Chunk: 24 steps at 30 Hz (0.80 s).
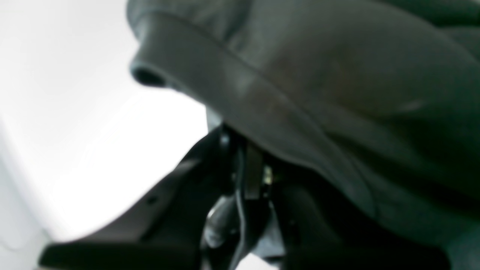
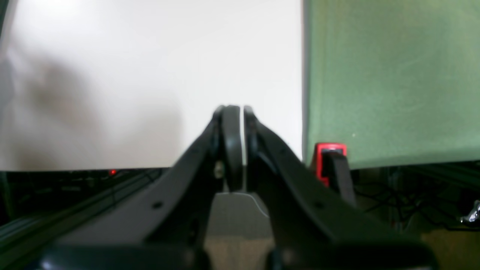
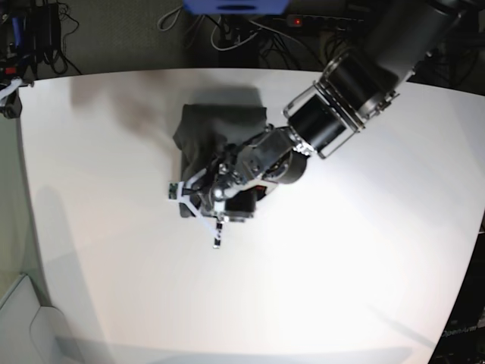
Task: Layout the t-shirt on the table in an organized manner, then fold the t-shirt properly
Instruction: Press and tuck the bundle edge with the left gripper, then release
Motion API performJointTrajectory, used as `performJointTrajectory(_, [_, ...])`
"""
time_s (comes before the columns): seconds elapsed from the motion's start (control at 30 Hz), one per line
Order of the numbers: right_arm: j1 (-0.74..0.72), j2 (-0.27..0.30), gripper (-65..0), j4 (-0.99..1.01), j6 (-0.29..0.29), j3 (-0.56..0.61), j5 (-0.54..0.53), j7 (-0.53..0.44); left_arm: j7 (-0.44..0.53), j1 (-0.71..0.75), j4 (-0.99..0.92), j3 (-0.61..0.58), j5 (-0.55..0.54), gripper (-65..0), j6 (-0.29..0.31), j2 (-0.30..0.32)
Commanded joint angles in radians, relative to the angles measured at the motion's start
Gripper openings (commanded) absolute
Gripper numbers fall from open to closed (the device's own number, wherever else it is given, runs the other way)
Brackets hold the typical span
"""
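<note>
The dark charcoal t-shirt (image 3: 220, 129) lies folded into a compact, rough rectangle on the white table (image 3: 341, 265), left of centre towards the far edge. My left gripper (image 3: 198, 193) sits at the t-shirt's near edge. In the left wrist view its fingers (image 1: 247, 168) are pressed together with the t-shirt (image 1: 337, 93) pinched between them and a hemmed fold draped over them. My right gripper (image 2: 238, 112) is shut on nothing, hanging over the table (image 2: 150, 75) near its edge, away from the shirt.
A red-and-black clamp (image 2: 330, 157) grips the table edge beside a green panel (image 2: 390, 75). Cables (image 3: 227, 34) and a blue object (image 3: 235, 6) lie beyond the far edge. The left arm (image 3: 356, 91) reaches in from the upper right.
</note>
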State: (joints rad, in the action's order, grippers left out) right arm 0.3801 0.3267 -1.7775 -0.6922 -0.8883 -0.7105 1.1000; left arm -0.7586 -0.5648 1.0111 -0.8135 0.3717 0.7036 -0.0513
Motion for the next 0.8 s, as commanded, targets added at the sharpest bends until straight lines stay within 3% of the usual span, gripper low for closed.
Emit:
performJointTrajectory(0.0, [0.001, 0.019, -65.0, -0.014, -0.006, -0.007, -0.01, -0.017, 0.001, -0.025, 0.01, 0.006, 0.031, -64.5, -0.005, -0.014])
performJointTrajectory(0.4, [0.001, 0.018, -65.0, -0.014, -0.006, -0.005, -0.01, -0.017, -0.002, -0.025, 0.01, 0.009, 0.066, -63.9, -0.005, -0.015])
performJointTrajectory(0.47, [0.001, 0.018, -65.0, -0.014, -0.006, -0.005, -0.01, -0.017, -0.003, -0.025, 0.01, 0.009, 0.066, -61.3, -0.005, -0.015])
performJointTrajectory(0.57, [0.001, 0.018, -65.0, -0.014, -0.006, -0.004, -0.01, -0.017, -0.003, -0.025, 0.019, 0.01, 0.068, -47.8, -0.005, -0.014])
performJointTrajectory(0.7, [0.001, 0.018, -65.0, -0.014, -0.006, -0.004, -0.01, -0.017, 0.001, -0.025, 0.024, 0.093, 0.068, -24.5, -0.005, -0.019])
performJointTrajectory(0.77, [0.001, 0.018, -65.0, -0.014, -0.006, 0.008, -0.01, -0.017, 0.009, -0.025, 0.033, 0.135, 0.068, -19.5, -0.005, -0.02])
